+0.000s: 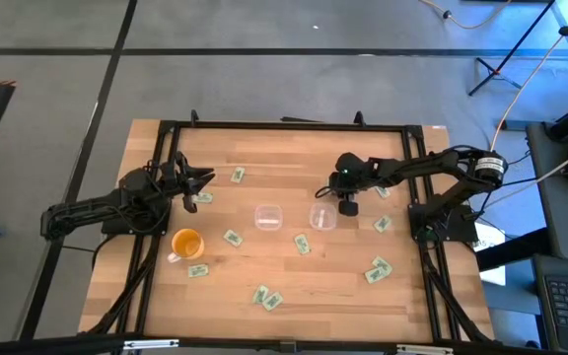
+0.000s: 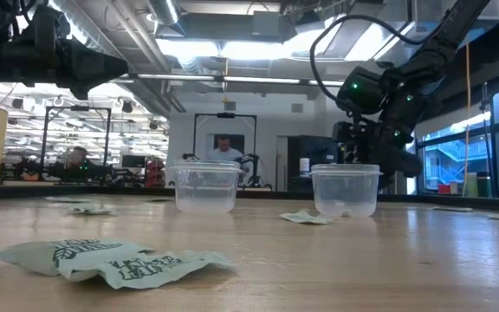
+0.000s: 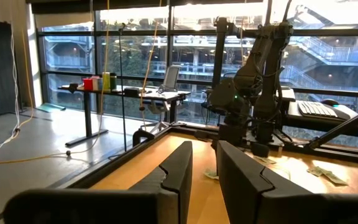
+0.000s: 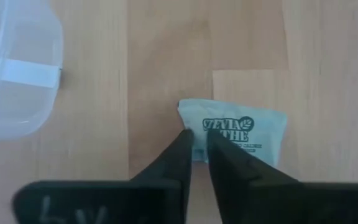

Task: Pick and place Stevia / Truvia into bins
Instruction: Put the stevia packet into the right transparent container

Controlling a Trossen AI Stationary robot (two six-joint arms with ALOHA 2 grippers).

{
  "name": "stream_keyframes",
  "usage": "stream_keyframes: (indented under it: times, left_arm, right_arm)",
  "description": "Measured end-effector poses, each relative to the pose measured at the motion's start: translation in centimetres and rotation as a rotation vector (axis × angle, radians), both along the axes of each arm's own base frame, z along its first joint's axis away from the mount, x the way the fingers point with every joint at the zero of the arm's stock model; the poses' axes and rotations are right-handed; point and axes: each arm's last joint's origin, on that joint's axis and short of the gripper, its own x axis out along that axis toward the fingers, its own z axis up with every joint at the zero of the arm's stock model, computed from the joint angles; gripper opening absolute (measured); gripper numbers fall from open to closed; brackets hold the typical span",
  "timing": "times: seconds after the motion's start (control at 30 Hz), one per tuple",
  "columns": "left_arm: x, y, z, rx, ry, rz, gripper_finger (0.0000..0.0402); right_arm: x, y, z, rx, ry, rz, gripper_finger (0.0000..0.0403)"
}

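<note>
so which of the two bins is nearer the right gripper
The right-hand bin, just beside the right gripper, which is closing on a packet on the table next to it. The other bin sits farther toward the left arm.

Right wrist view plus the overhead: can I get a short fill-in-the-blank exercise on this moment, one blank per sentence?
1. The right gripper is down at the edge of a packet printed with the word ____.
2. A clear bin lies beside that packet; the table holds ____ such bins in all.
3. The cup on the left gripper side of the table is coloured ____.

Missing words: Stevia; two; orange.
</note>
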Motion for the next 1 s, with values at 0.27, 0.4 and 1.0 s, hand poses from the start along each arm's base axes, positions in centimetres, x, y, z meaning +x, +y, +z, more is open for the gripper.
stream_keyframes:
  times: [0.27,0.4,1.0]
  left_arm:
    - [0.0,0.0,0.0,0.000,0.000,0.000,0.0070]
    - [0.0,0.0,0.0,0.000,0.000,0.000,0.0070]
    - [0.0,0.0,0.0,-0.001,-0.001,0.008,0.0070]
  right_arm:
    - [-0.3,0.0,0.8,-0.029,-0.018,-0.002,0.0006]
    - [-0.7,0.1,2.6,-0.069,-0.042,-0.026,0.0010]
    - [1.0,7.8,12.7,-0.017,-0.225,0.153,0.0004]
